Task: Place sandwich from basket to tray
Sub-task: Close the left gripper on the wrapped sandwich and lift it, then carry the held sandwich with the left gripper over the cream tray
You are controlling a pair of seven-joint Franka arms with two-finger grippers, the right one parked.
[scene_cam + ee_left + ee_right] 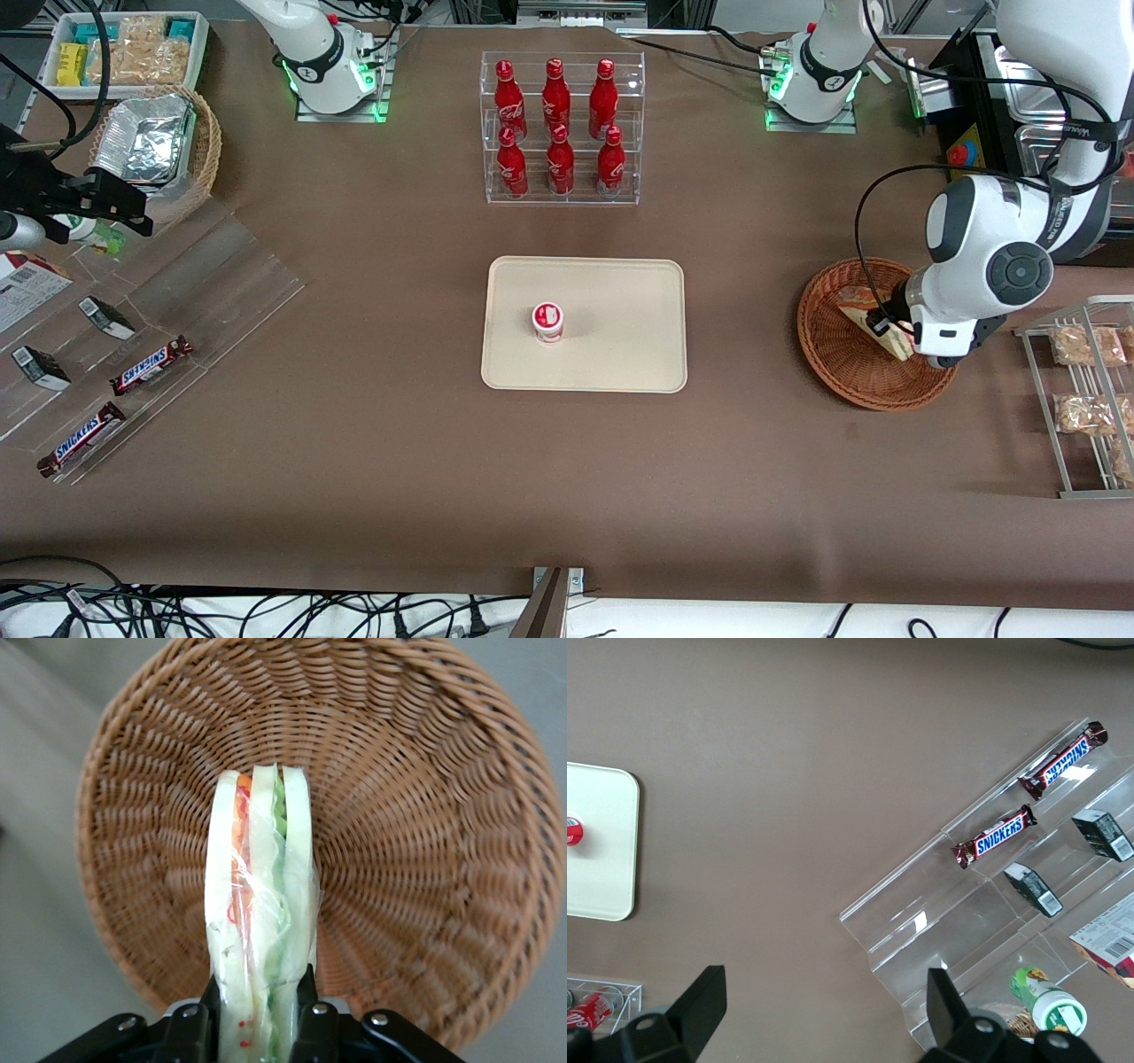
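The sandwich [261, 895] is a wrapped wedge with pale bread and green and red filling. My left gripper [259, 1010] is shut on it, one finger on each bread face. It hangs over the round reddish-brown wicker basket [416, 850]. In the front view the gripper [895, 332] is low over the basket [837, 354], with the sandwich [864, 321] partly hidden by the wrist. The cream tray [620, 354] lies at the table's middle.
A small red-and-white cup [547, 321] stands on the tray. A clear rack of red bottles [558, 128] stands farther from the camera than the tray. A wire rack with bagged snacks [1085, 381] stands beside the basket. A clear stand with candy bars [151, 365] lies toward the parked arm's end.
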